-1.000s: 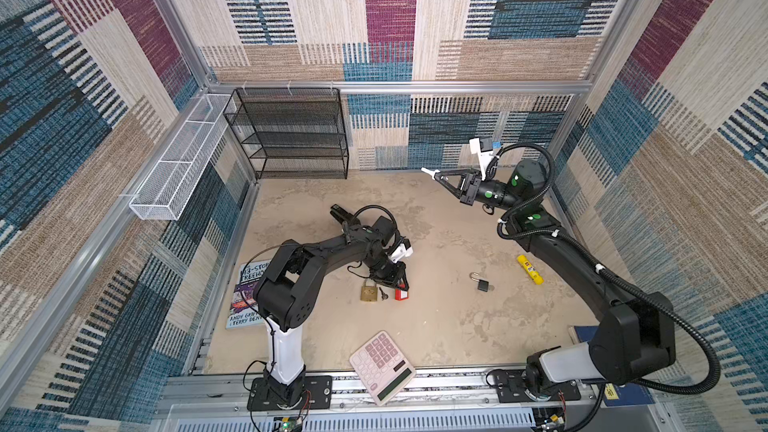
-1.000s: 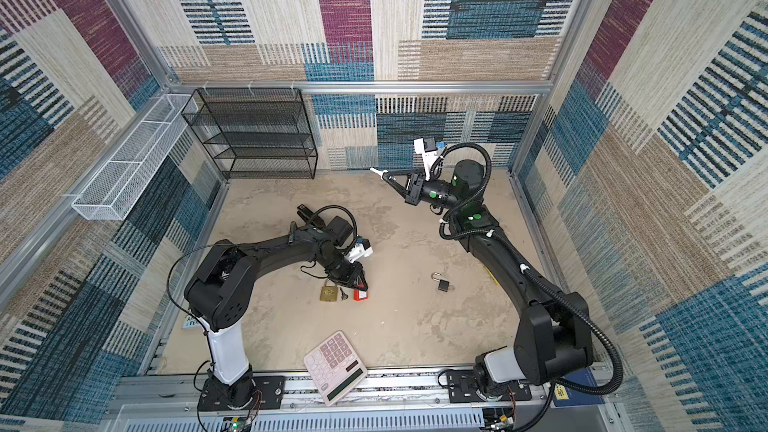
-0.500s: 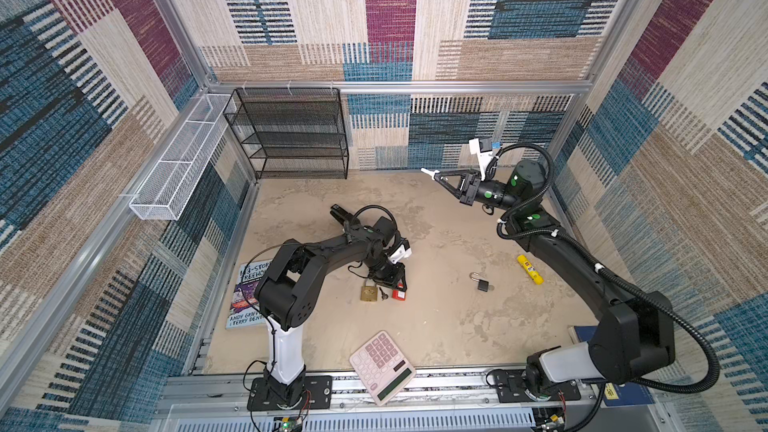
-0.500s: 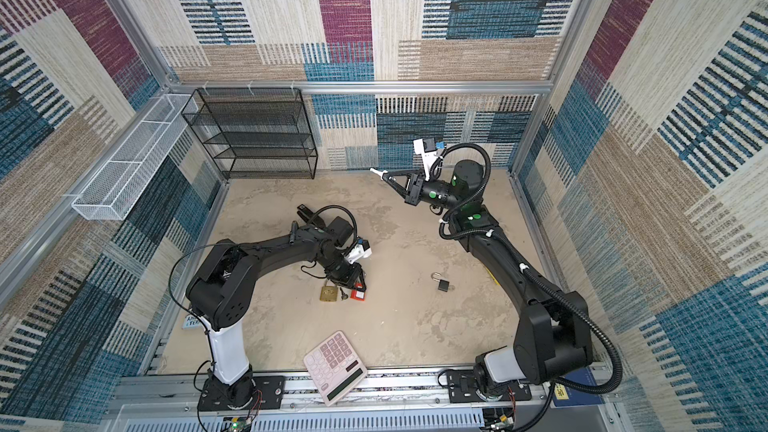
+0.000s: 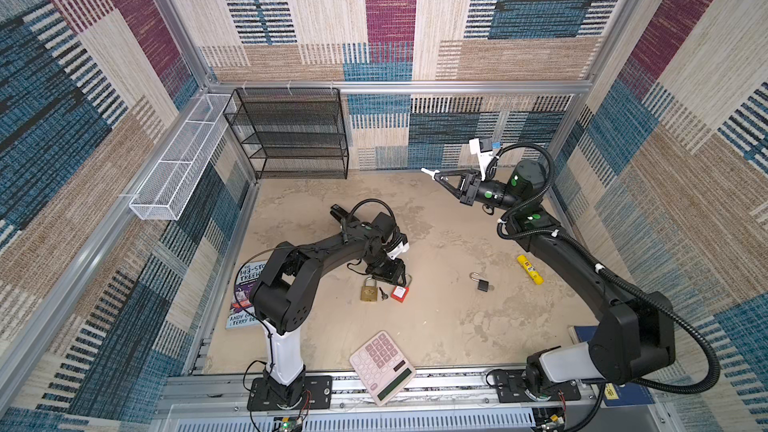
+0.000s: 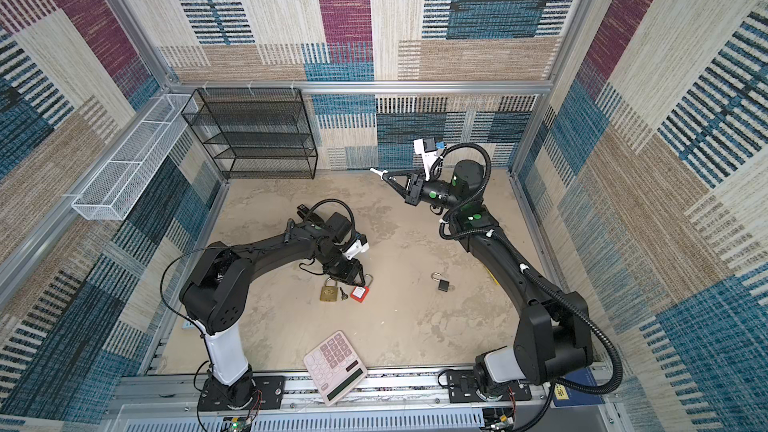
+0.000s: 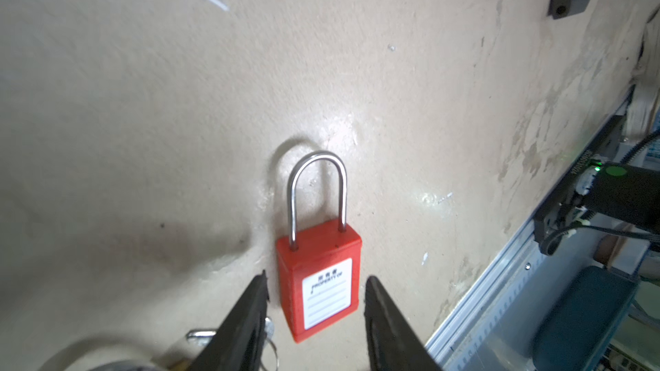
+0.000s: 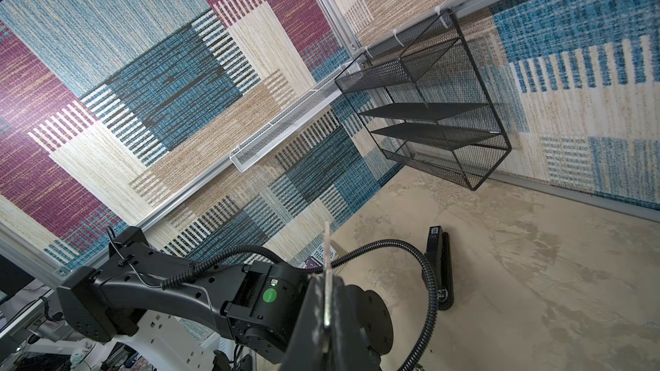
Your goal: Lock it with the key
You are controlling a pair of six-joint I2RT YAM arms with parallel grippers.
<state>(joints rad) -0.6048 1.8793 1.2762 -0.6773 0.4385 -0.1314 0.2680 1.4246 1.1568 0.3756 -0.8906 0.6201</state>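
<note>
Widening, the left jaws flank the boxy red plastic padlock [image 7: 319, 280].

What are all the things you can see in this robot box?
red padlock: 1, red, floor middle, between the left tool's fingers
key: 1, dark, floor, beside the red padlock
brass padlock: 1, gold, floor, other side of the key
black padlock: 1, black, floor, right of middle
stick: 1, yellow, floor, far right
calculator: 1, pink, front edge
book: 1, purple, floor by left wall
mesh shelf: 1, black, back wall
wire basket: 1, white, left wall
flat thing: 1, dark blue, front right corner, mostly hidden
thin strip: 1, pale, pinched in the right tool
left tool: 1, black, open, low over the red padlock
right tool: 1, black, shut, raised near the back
</note>
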